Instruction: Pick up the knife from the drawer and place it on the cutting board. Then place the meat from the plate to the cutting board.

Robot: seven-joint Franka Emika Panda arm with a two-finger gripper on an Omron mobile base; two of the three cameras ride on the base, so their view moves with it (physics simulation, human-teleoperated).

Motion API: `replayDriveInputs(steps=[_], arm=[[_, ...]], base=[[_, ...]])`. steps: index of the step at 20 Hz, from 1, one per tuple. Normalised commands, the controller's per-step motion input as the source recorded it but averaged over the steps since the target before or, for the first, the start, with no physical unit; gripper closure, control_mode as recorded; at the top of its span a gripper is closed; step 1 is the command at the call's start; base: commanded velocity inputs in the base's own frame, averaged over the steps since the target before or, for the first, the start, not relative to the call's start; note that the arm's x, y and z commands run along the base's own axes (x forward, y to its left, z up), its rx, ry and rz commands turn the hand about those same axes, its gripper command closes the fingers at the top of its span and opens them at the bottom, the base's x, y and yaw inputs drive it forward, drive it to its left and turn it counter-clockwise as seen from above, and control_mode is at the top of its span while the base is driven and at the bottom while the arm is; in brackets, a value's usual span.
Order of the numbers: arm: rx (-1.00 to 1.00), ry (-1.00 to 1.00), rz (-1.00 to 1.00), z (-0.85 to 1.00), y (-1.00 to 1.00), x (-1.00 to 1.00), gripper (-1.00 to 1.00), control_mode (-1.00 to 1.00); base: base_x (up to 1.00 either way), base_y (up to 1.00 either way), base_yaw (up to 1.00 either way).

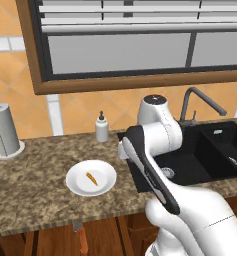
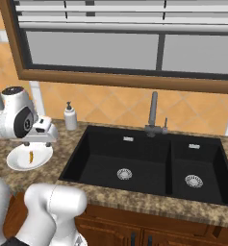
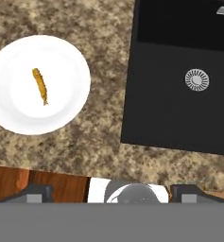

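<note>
- The pincer (image 3: 108,191) hangs with its jaws spread wide and nothing between them, its two dark fingertips (image 3: 35,193) far apart at the bottom of the hand view, above the front edge of the speckled stone desk (image 3: 99,142).
- From the right base view, the hand juts out above the desk near the plate (image 2: 43,156), its fingertips showing below it.
- Just below the desk's front edge, a reddish-brown wooden drawer (image 1: 50,240) stands pulled out; in it lies the knife (image 1: 82,239), with an orange-red handle and a short grey blade toward the desk.
- The knife lies apart from the pincer, untouched in the drawer.
- On the desk to the left of the sink sits the round white plate (image 1: 107,176), shallow with a raised rim.
- In the plate's middle rests the meat (image 1: 92,178), a tiny thin orange-brown strip, slightly curved, lying alone on the white.
- In the hand view, the same strip (image 3: 39,86) lies lengthways near the centre of the plate (image 3: 71,56).
- Right of the plate, the black double sink (image 2: 101,158) is sunk into the desk, a round metal drain in each basin.
- A dark grey tap (image 2: 154,115) rises behind the sink.
- A white soap dispenser (image 1: 102,127) stands at the back of the desk beside the sink's corner.
- Farther left, a paper towel holder (image 1: 4,131) stands upright against the orange tiled wall.
- A wood-framed window (image 1: 140,45) with blinds spans the wall above.
</note>
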Motion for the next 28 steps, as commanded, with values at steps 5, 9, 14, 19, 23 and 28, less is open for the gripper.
replayDriveInputs(steps=[5,9,14,19,23,28], arm=[[0.0,0.09,0.0,-0.82,0.92,-0.45,-1.0,-1.0],[0.0,0.18,0.0,-0.76,0.81,-0.29,-1.0,-1.0],[0.0,0.28,0.0,-0.79,0.79,-0.04,-1.0,-1.0],[-0.01,0.11,0.0,-0.7,0.59,-0.3,-1.0,-1.0],[-0.19,0.07,0.0,-0.75,0.49,-0.25,-1.0,-1.0],[-0.15,0.18,0.0,-0.64,0.49,-0.03,-1.0,-1.0]], base=[[0.0,0.0,0.0],[0.0,0.0,0.0],[0.0,0.0,0.0],[0.0,0.0,0.0],[0.0,0.0,0.0],[0.0,0.0,0.0]])
